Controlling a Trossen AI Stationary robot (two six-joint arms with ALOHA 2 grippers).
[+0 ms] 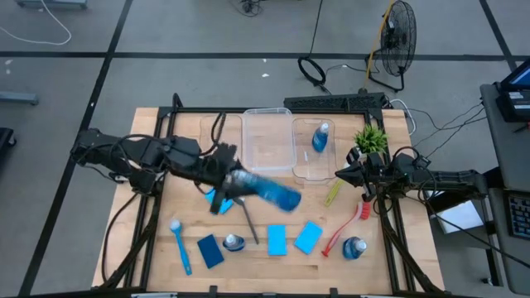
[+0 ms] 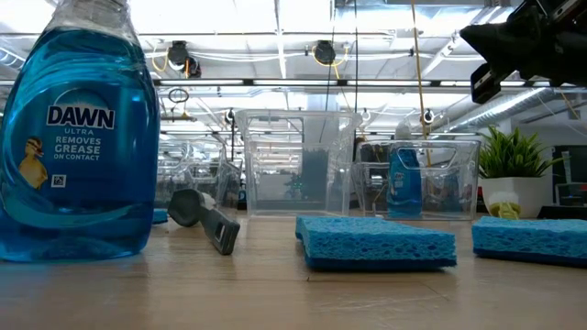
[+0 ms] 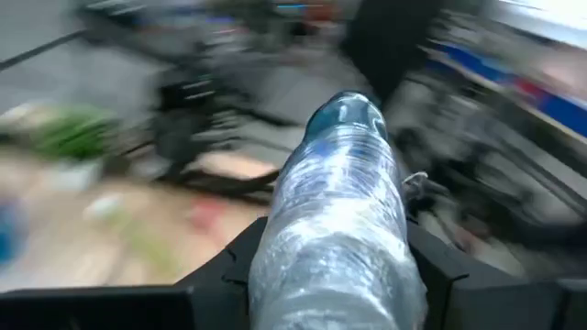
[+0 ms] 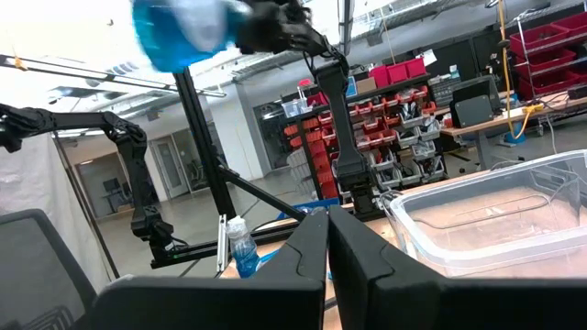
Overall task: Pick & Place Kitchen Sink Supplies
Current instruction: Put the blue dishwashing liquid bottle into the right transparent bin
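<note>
A blue bottle (image 1: 273,193) hangs over the table's middle with my left gripper (image 1: 236,182) shut on it. In the right wrist view it shows high up as a blue bottle (image 4: 179,32). My right gripper (image 1: 352,171) stands shut beside the potted plant, touching nothing. One more bottle (image 1: 321,136) stands in the right clear bin (image 1: 305,170). Two bottles (image 1: 233,242) (image 1: 354,247) stand near the front edge. Flat on the wood lie several blue sponges (image 1: 277,240) and the blue brush (image 1: 180,244), grey utensil (image 1: 248,219), red brush (image 1: 344,232) and yellow-green brush (image 1: 333,194). My left gripper pinches the bottle's two sides (image 3: 275,257) between its two fingers (image 3: 229,270), at the end nearest the wrist. The fingers come roughly level from the table's left. The bottle runs on along the fingers, its blue far end (image 3: 344,115) sticking out ahead. It is lifted clear.
Three clear bins (image 1: 269,124) stand side by side at the table's back. The green potted plant (image 1: 370,136) is at the back right. One sponge (image 1: 217,199) lies under my left gripper. Bare wood lies along the left side.
</note>
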